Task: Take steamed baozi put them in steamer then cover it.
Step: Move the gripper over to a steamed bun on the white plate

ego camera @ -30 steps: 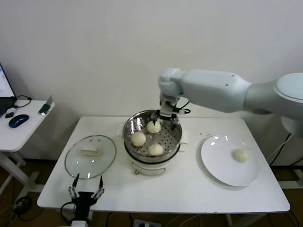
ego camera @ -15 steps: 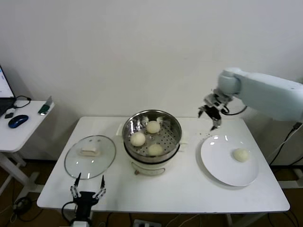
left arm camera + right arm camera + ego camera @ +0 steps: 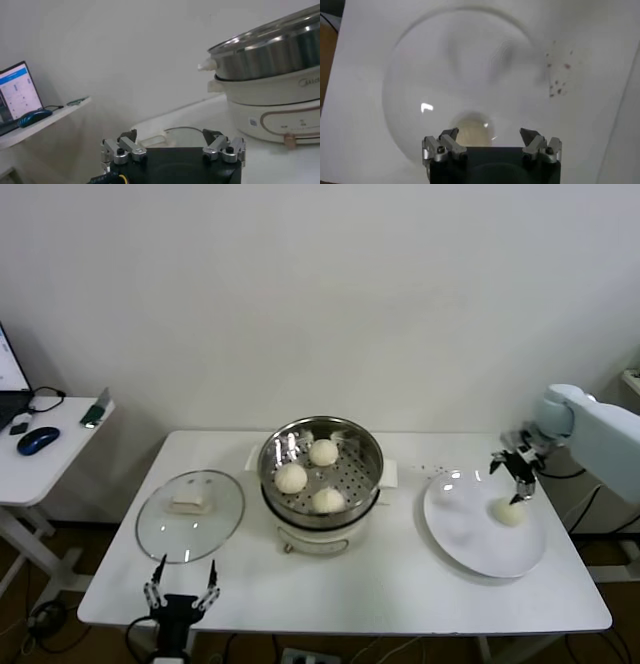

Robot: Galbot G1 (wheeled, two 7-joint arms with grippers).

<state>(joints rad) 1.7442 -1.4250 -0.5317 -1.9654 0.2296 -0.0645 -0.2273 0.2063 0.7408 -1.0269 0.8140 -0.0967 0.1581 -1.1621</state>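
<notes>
steel steamer (image 3: 321,474) holding three baozi (image 3: 291,477), white plate (image 3: 470,534) holding one; right claw (image 3: 514,472) spread above it

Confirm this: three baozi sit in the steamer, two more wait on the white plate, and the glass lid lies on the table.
Not quite. The head view shows only one baozi left on the white plate. Three do sit in the steamer, and the glass lid lies on the table.

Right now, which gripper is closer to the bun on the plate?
The right. The right gripper hangs open just above the bun on the plate. The left gripper sits open at the table's front left edge, in front of the glass lid.
</notes>
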